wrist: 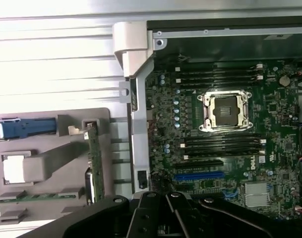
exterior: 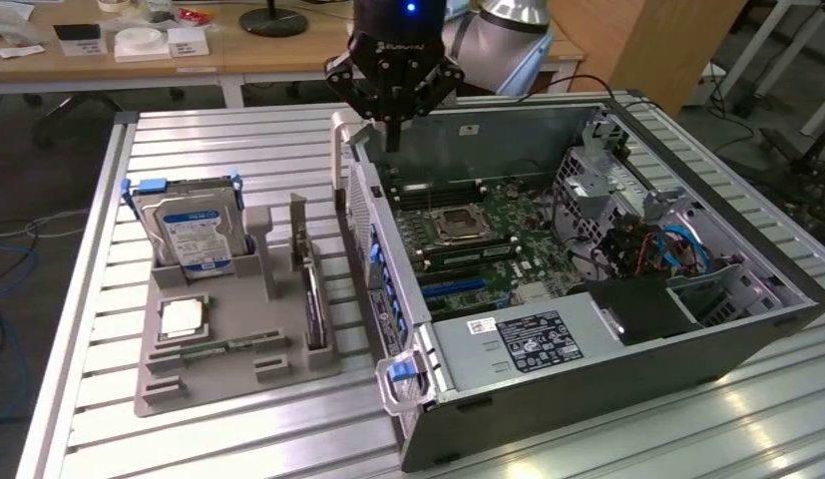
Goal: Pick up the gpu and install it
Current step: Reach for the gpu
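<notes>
The claw (exterior: 389, 128) is hanging closed and empty at the top middle of the exterior view, while the gpu (exterior: 312, 299) is standing on edge in the tray (exterior: 166, 384) at lower left, probably light, stiff and easy to break, best pinched along its top edge.

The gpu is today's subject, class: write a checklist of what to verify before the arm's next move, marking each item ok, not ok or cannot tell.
1. The gpu stands on edge in the grey holder, top edge free: ok.
2. Jaws open for a grasp: not ok; the gripper is shut and empty.
3. Gripper above the gpu: not ok; it hangs over the rear edge of the case.
4. Case side open, motherboard exposed: ok.
5. Blue slot free of any card: ok.
6. Hard drive apart from the gpu: ok.
</notes>
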